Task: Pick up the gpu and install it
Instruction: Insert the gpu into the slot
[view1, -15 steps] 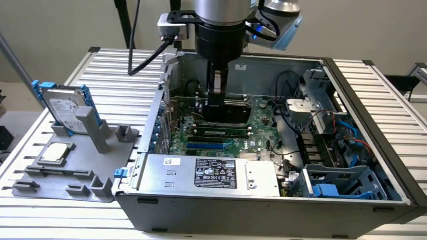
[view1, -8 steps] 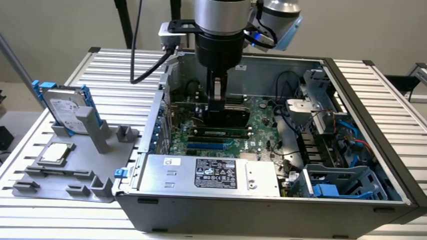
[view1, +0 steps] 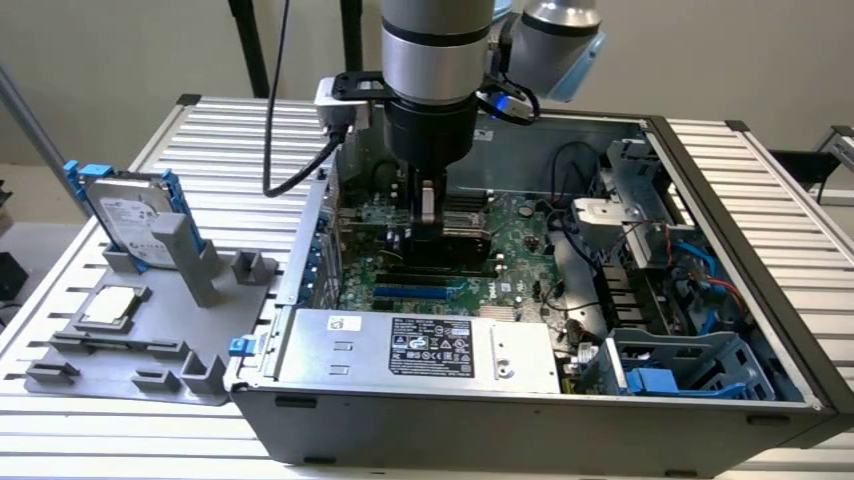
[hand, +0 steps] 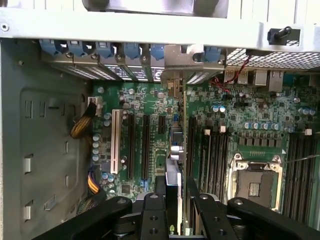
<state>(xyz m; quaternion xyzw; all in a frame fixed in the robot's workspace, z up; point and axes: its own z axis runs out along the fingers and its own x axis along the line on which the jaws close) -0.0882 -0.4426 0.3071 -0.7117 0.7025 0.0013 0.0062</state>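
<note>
Inside the open computer case (view1: 534, 430), low over the motherboard (hand: 240, 115), held the gpu (hand: 176, 145) upright and edge-on, clamped between the fingers of the gripper (hand: 179, 195). Likely called for keeping the card plumb and square to the board, with pressure straight down, no tilt.

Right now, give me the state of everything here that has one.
Graphics card: upright on edge, gripped, over the motherboard.
Fingers: closed on the graphics card.
Computer case: lying on its side, open on top.
Hard drive: standing upright in the grey holder.
Processor chip: lying flat on the holder.
Processor socket: empty.
</note>
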